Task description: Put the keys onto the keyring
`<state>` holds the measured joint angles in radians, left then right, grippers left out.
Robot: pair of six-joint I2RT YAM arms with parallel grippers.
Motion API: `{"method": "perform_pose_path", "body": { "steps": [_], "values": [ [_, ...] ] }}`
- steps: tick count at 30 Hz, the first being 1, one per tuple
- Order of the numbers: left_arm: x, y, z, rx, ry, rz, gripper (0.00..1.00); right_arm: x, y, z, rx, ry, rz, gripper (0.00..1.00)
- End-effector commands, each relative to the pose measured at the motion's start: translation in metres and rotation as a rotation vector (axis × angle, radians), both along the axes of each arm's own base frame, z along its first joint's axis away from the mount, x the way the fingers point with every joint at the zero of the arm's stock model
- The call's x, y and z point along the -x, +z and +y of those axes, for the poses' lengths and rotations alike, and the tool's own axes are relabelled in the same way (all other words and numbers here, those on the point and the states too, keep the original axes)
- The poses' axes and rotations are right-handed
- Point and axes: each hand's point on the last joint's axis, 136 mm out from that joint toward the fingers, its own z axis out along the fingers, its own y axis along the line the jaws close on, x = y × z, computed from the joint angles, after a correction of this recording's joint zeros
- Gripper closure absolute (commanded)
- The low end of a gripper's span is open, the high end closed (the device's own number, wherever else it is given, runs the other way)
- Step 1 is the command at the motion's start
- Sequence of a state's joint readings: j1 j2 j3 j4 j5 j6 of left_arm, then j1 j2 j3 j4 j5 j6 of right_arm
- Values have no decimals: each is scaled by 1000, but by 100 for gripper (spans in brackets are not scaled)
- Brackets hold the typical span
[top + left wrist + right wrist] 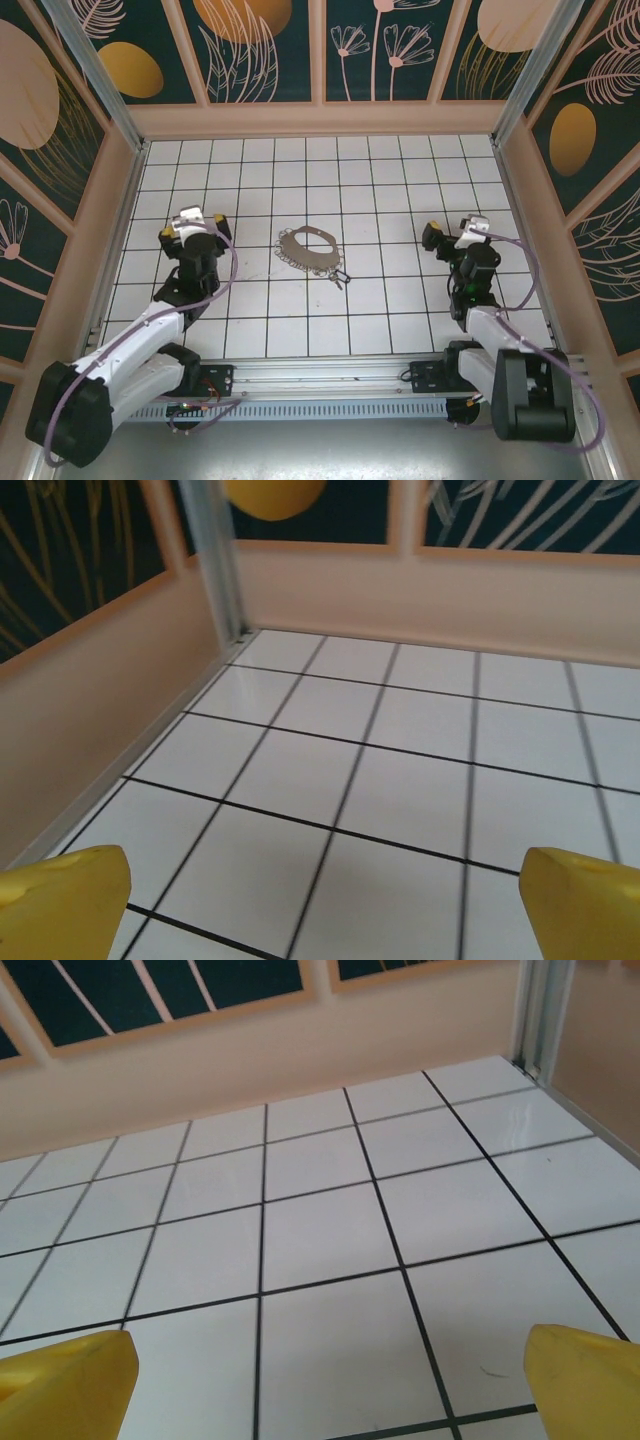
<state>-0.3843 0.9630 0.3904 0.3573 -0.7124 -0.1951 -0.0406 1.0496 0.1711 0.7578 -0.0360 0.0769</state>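
Observation:
The keyring, a flat grey-brown loop with small metal rings along its outer edge, lies on the white tiled floor near the middle. The keys, a tiny dark cluster, rest just off the loop's lower right end. My left gripper hovers well to the left of the loop, open, its yellow fingertips wide apart over bare tile. Well to the right of the keys is my right gripper, also open, with yellow fingertips spread and nothing between them.
Peach-coloured walls with dark floral panels enclose the tiled floor on three sides. An aluminium post stands in the far left corner. A metal rail runs along the near edge by the arm bases.

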Motion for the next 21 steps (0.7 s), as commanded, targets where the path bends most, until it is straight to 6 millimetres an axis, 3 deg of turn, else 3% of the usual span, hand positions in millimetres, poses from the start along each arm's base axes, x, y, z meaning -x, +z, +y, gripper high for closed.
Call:
{"method": "perform_pose_path", "body": {
  "steps": [1,8,15,18,21],
  "values": [
    [-17,14,9,20,9,-97,1,-9,34,-3,-8,4,-184,1],
    [-32,-10,19,-50,6,-128,1,-9,32,-24,3,-87,-237,1],
    [-51,-28,23,-44,-126,-139,1,-1,11,-42,-34,-190,-241,1],
    [-58,-41,11,-55,-214,-106,1,-7,5,-29,-11,-117,-231,1],
    [-65,-47,21,-28,-172,-86,1,-27,-9,-19,11,-62,-150,1]
  ]
}}
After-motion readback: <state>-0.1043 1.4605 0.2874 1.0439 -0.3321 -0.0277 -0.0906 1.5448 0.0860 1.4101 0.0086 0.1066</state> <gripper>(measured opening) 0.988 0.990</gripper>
